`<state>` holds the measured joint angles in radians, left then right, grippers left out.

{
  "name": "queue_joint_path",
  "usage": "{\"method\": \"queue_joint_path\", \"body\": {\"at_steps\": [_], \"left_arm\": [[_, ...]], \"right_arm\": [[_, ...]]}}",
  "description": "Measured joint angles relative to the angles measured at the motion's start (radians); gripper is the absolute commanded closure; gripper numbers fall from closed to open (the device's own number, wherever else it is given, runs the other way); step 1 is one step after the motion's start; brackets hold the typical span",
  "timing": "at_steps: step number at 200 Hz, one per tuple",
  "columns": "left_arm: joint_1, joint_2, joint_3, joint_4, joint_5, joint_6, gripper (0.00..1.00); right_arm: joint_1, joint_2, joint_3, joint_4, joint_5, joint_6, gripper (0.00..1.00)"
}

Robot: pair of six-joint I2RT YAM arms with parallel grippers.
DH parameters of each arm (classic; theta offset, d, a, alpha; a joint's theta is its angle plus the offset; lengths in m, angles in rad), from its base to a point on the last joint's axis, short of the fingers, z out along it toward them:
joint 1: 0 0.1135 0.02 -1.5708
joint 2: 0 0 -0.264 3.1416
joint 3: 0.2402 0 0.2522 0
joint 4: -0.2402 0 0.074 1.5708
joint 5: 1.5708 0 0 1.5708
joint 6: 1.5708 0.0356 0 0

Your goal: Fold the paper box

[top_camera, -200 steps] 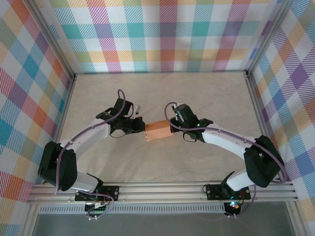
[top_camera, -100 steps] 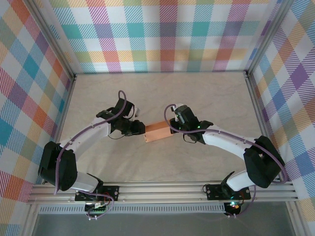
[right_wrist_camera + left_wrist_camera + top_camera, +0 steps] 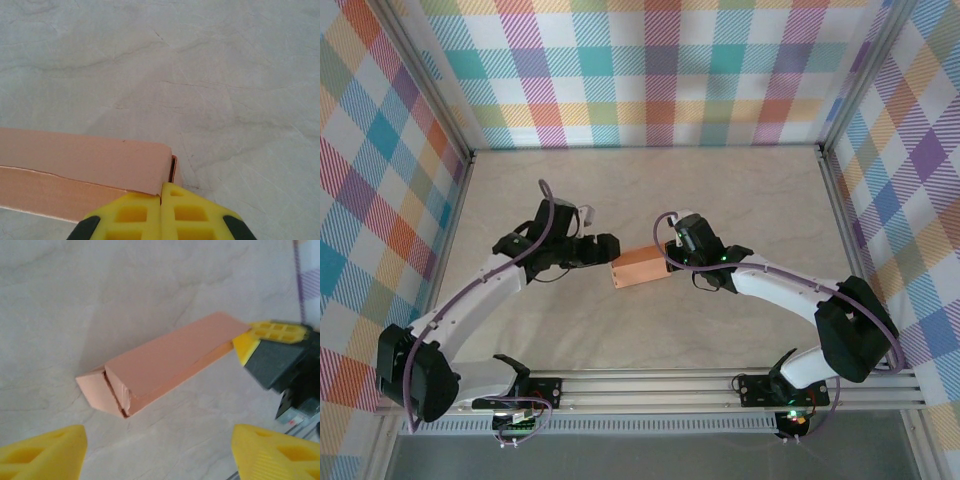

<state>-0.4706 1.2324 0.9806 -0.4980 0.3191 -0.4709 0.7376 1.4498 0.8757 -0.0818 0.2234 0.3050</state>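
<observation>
The paper box [image 3: 640, 267] is held up above the counter [image 3: 650, 190] at the middle of the overhead frame. We see a closed, long salmon-orange block with plain faces, its length running from lower left to upper right. In the left wrist view it crosses the centre of the frame [image 3: 165, 360]. At its lower-left end the end flap stands slightly ajar, with a dark slit along the seam. In the right wrist view the box takes up the lower left [image 3: 80, 167], and a fine seam line runs along its side below the top panel.

The right fingers [image 3: 145, 215], at the bottom centre of that view, are pressed tightly together, their yellow tips gripping the box's right-hand corner. The left fingers [image 3: 45, 452] sit in the two bottom corners of the left wrist view, spread wide apart, near the ajar end but clear of it. From overhead we find them just left of the box, not touching it.

The counter is pale and marbled. Plaid walls [image 3: 650, 70] enclose it on three sides, and a metal rail [image 3: 650, 385] runs across the bottom of the frame.
</observation>
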Motion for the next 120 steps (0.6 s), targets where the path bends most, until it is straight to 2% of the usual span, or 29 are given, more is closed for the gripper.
{"method": "queue_joint_path", "body": {"at_steps": [25, 58, 88, 120], "left_arm": [[0.0, 0.029, -0.021, 0.073, -0.019, -0.121, 0.27], [0.0, 0.127, -0.022, 0.11, -0.045, -0.228, 0.39], [0.0, 0.156, -0.029, 0.109, -0.055, -0.275, 0.55], [0.0, 0.156, -0.035, 0.114, -0.056, -0.297, 0.62]], "right_arm": [[0.0, 0.0, -0.02, 0.037, 0.003, 0.0, 0.98], [0.0, 0.0, -0.04, 0.076, 0.003, 0.0, 0.97], [0.0, -0.006, -0.064, 0.114, 0.003, -0.003, 0.96], [0.0, -0.012, -0.074, 0.125, 0.002, -0.005, 0.9]]}}
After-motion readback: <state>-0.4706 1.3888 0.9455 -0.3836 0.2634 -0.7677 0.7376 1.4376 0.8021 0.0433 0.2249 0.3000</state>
